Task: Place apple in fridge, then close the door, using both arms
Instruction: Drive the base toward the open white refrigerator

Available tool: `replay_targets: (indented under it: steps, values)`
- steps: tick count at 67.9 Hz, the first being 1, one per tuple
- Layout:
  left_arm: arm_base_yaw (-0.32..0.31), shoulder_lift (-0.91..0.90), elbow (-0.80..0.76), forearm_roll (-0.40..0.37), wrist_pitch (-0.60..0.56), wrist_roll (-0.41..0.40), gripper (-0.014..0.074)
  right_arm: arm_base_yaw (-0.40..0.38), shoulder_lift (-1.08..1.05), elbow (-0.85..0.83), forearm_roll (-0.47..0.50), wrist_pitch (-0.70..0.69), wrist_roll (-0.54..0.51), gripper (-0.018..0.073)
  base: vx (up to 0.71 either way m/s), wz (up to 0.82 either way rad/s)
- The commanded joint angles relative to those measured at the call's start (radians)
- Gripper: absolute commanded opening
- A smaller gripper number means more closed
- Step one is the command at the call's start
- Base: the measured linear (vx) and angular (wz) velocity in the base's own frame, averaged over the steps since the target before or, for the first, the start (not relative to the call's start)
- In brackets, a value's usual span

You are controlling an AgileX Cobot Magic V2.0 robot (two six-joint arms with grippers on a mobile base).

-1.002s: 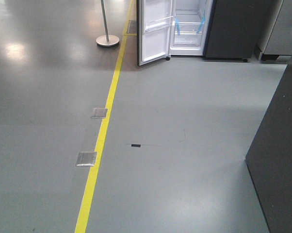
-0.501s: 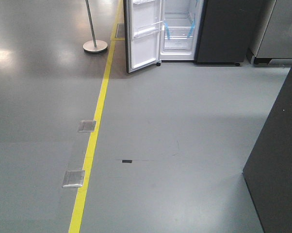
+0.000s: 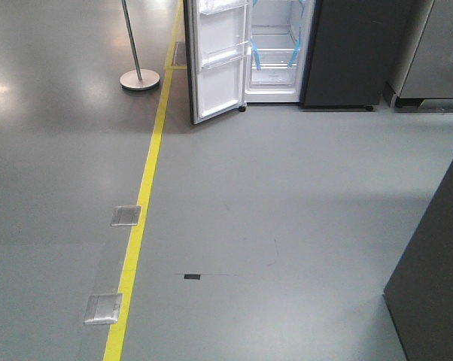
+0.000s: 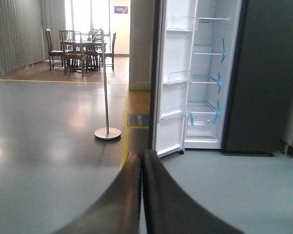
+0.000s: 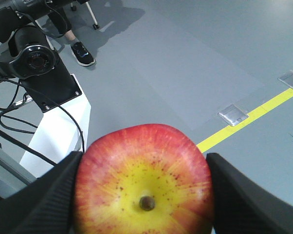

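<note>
One apple (image 5: 144, 180) tight in right tool (image 5: 144, 195); left tool (image 4: 142, 160) together; one fridge (image 3: 347, 53), door (image 3: 219, 75) open.

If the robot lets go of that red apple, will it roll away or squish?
It would probably roll: the apple is round and the floor looks smooth and flat. It likely won't squish; it looks firm and undented between the black fingers pressing both sides. Its smooth skin might be a bit slippery.

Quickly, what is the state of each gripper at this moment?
Left gripper: closed, fingers pressed together, holding nothing.
Right gripper: closed on the small round red apple with yellow patches.
</note>
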Motion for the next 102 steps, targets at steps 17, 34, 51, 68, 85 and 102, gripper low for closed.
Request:
replay_targets:
  steps: [17,34,51,68,85,102]
  values:
    - [-0.003,-0.015,0.013,-0.004,-0.077,-0.001,-0.0006,-0.002,0.009,-0.023,0.065,-0.003,-0.005,0.0196,0.26,0.02]
    - [-0.003,-0.015,0.013,-0.004,-0.077,-0.001,-0.0006,-0.002,0.009,-0.023,0.065,-0.003,-0.005,0.0196,0.27,0.01]
    - [-0.003,-0.015,0.013,-0.004,-0.077,-0.001,-0.0006,-0.002,0.009,-0.023,0.065,-0.003,-0.005,0.0196,0.28,0.00]
    - [-0.003,-0.015,0.013,-0.004,-0.077,-0.001,-0.0006,-0.002,0.009,-0.023,0.065,-0.002,-0.005,0.0196,0.28,-0.01]
    - [-0.003,-0.015,0.013,-0.004,-0.077,-0.001,-0.0006,-0.002,0.009,-0.023,0.065,0.014,-0.005,0.0196,0.29,-0.01]
    - [-0.003,-0.015,0.013,-0.004,-0.077,-0.001,-0.0006,-0.002,0.009,-0.023,0.065,0.014,-0.005,0.0196,0.30,-0.01]
